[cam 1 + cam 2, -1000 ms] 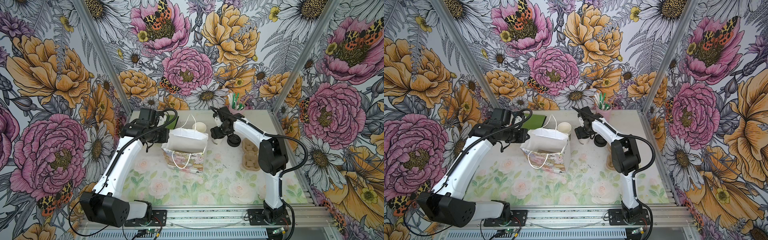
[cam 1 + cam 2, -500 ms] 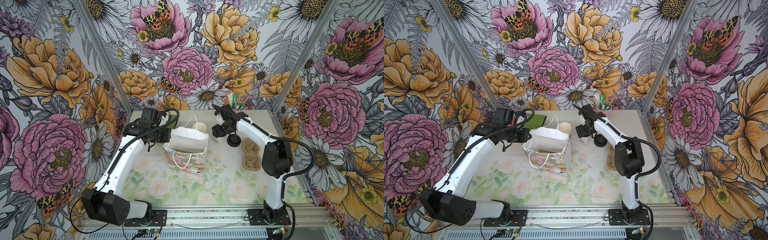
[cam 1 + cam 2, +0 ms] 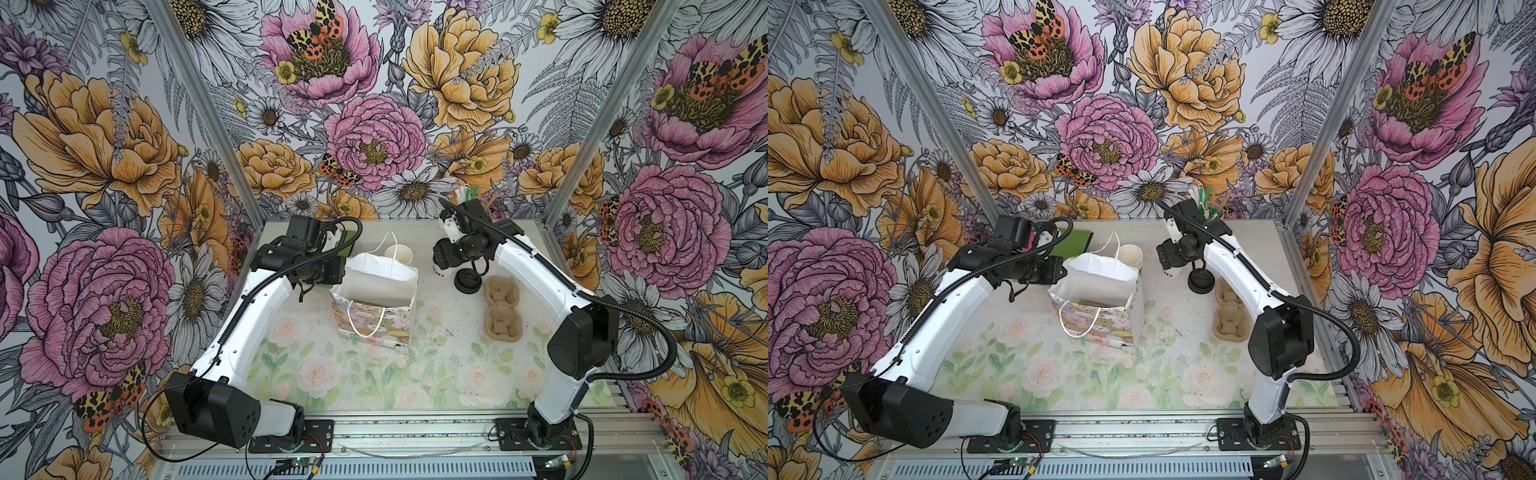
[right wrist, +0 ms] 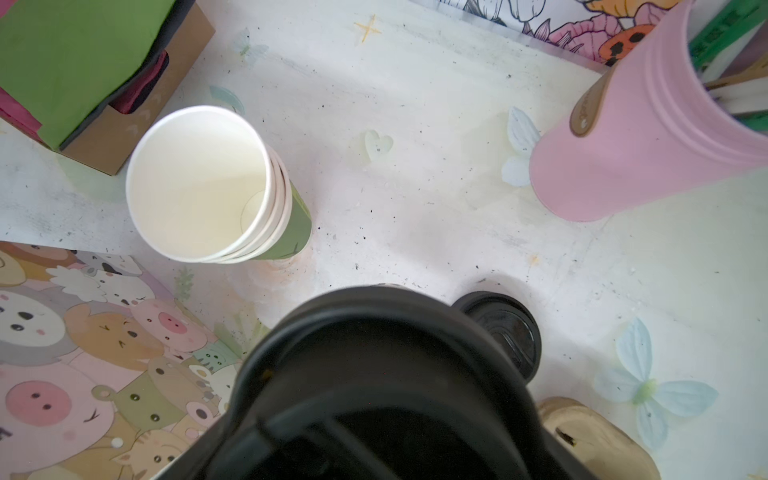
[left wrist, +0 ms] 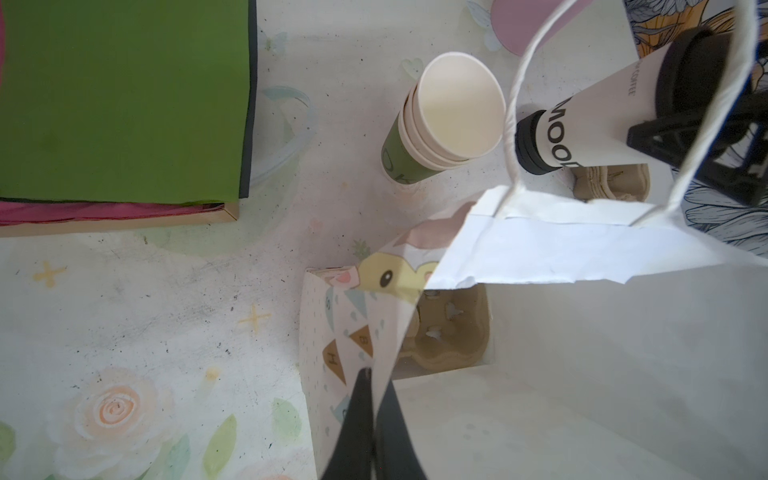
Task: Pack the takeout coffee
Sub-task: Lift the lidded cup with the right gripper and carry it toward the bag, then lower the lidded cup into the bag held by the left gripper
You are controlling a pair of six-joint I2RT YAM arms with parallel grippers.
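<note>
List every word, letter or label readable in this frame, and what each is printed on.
"MOOD": large dark letters on the takeout coffee.
"COFFEE": small print on the same cup; line's start hidden.
"H", "B": pennants on the gift bag.
"OK": green bottom cup of the paper cup stack, maybe partial.
Brown tag on the pink pot: too small to read.

White arms (image 3: 254,320), black joints (image 3: 582,337) (corrugated cables (image 3: 636,376))

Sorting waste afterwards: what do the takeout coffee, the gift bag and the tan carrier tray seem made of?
Takeout coffee: matte white paper wall, printed lettering; its lid looks like moulded black plastic. Gift bag: thin printed paper, creased at the rim. Carrier tray: probably moulded pulp, rough, dull tan.
</note>
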